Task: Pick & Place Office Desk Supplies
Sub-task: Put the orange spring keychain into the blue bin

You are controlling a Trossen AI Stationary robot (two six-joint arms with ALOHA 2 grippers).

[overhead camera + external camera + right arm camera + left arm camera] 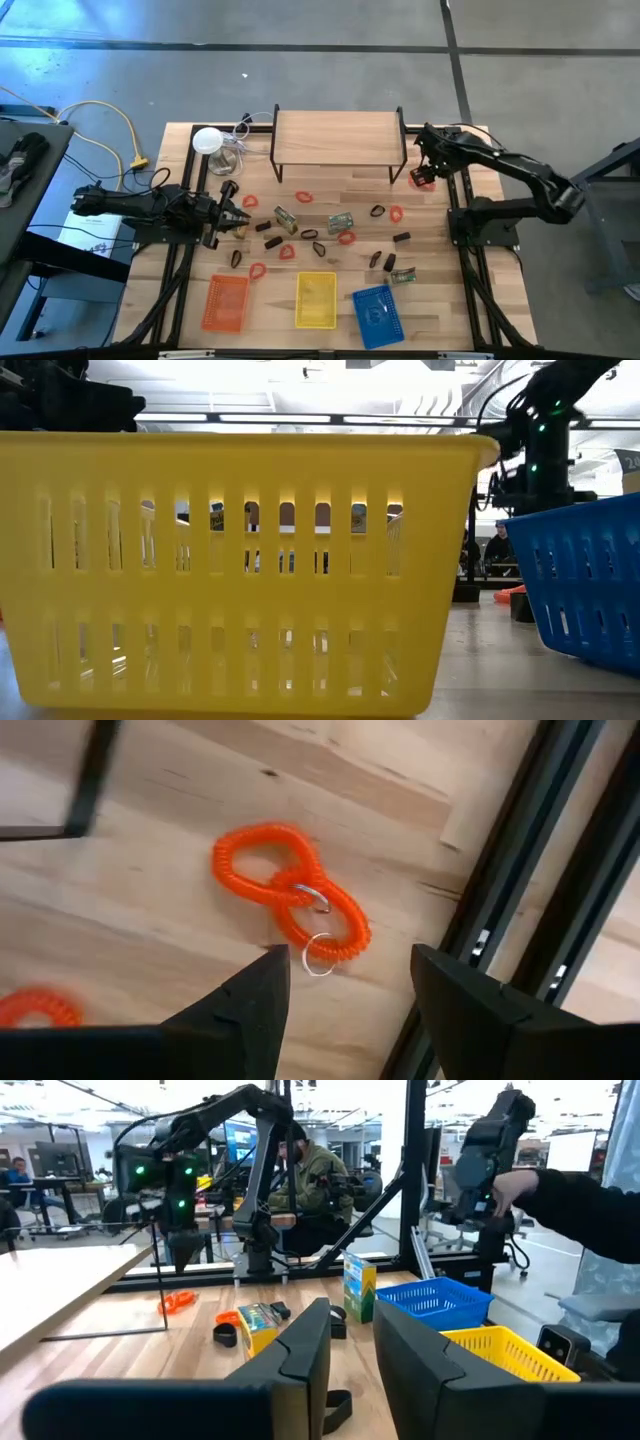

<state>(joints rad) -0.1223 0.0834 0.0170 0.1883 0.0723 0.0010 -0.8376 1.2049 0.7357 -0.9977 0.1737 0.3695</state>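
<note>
1. R gripper (348, 982) hangs over the back-right part of the wooden surface (330, 195), by the right leg of the small wooden shelf (338, 133). Fingers spread apart, grasping nothing.
2. Right below it on the wood: orange coil loop pair (290, 890) w/ small metal rings, just off the fingertips, not touching. In the high view it shows as a red-orange spot (421, 178) beside the shelf leg.
3. L gripper (352, 1342) is held raised over the left side of the surface. Fingers parted w/ a narrow gap, nothing between them.
4. Ahead of L gripper: green-and-silver packet (256, 1323) lying flat, small black clip (226, 1335) just beside it, taller green-yellow box (359, 1287) upright farther on.
5. Other supplies are scattered mid-surface: red loops (304, 196), black clips (402, 238), packets (341, 220).
6. Front edge, left to right: orange basket (226, 302), yellow basket (316, 300), blue basket (376, 314). All three look empty.
7. White round disc (207, 141) w/ clear wiring at back left, near the shelf.
8. Beyond the surface: a seated person (312, 1175), and a dark sleeve w/ hand (512, 1181) on a stand.
</note>
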